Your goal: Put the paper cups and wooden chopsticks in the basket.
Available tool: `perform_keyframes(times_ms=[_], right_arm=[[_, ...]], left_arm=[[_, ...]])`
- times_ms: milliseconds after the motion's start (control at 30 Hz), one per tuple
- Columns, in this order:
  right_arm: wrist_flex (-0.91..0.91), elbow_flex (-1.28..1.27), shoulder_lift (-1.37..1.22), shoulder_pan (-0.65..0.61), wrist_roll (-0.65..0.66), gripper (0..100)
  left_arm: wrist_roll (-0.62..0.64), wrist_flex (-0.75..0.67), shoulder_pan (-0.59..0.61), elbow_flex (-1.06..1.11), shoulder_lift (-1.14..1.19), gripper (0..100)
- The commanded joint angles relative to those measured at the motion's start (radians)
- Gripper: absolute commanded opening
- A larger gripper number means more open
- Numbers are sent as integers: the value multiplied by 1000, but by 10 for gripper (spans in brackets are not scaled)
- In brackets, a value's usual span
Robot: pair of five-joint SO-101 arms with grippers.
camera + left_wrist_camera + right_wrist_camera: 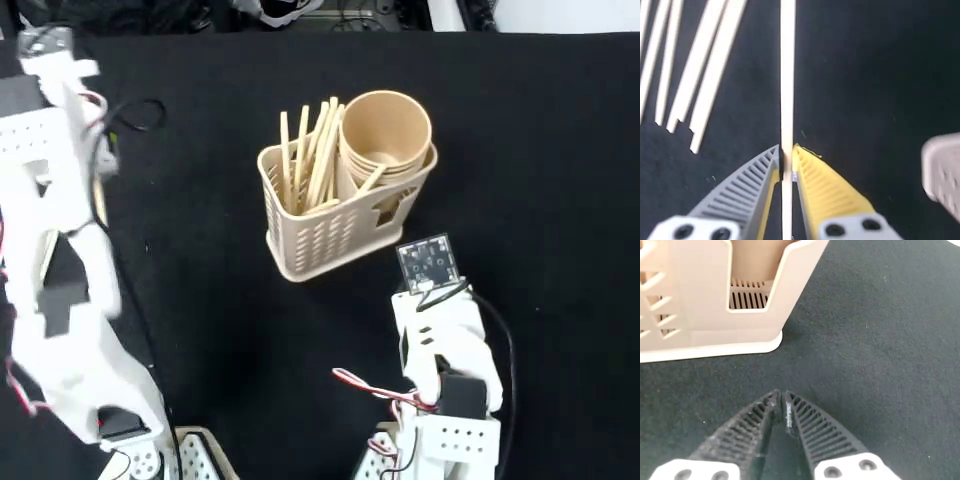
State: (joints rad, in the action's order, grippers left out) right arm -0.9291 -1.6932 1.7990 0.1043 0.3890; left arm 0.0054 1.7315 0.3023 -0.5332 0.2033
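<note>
A beige slotted basket (330, 240) stands mid-table. It holds a stack of paper cups (385, 130) in its right half and several wooden chopsticks (315, 160) upright in its left half. My left gripper (787, 160) is shut on one wooden chopstick (787, 75), well above the black cloth. Several loose chopsticks (705, 75) lie below it. My right gripper (781, 400) is shut with nothing in it, close to the cloth and a short way from the basket's wall (700, 330). In the high view the right arm (445, 350) sits just in front of the basket.
The large white left arm (60, 300) fills the table's left side. A black cable (140, 115) loops at the back left. A pale grey part (942, 170) shows at the edge of the left wrist view. Black cloth lies open right of the basket.
</note>
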Motion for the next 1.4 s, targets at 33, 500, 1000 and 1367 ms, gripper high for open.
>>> perform_keyframes(times_ms=[33,500,1000,1367], right_arm=[[9,8,61,12,6,13],[-15,8,67,9,6,13],[-152,8,67,-6,5,15],[-207,8,67,-52,-2,13]], left_arm=[[8,-230,-113,361,-354,28],[12,-1097,-386,1337,-1297,29],[11,-1361,-489,1442,-1728,29],[8,-1496,-759,1458,-1424,29]])
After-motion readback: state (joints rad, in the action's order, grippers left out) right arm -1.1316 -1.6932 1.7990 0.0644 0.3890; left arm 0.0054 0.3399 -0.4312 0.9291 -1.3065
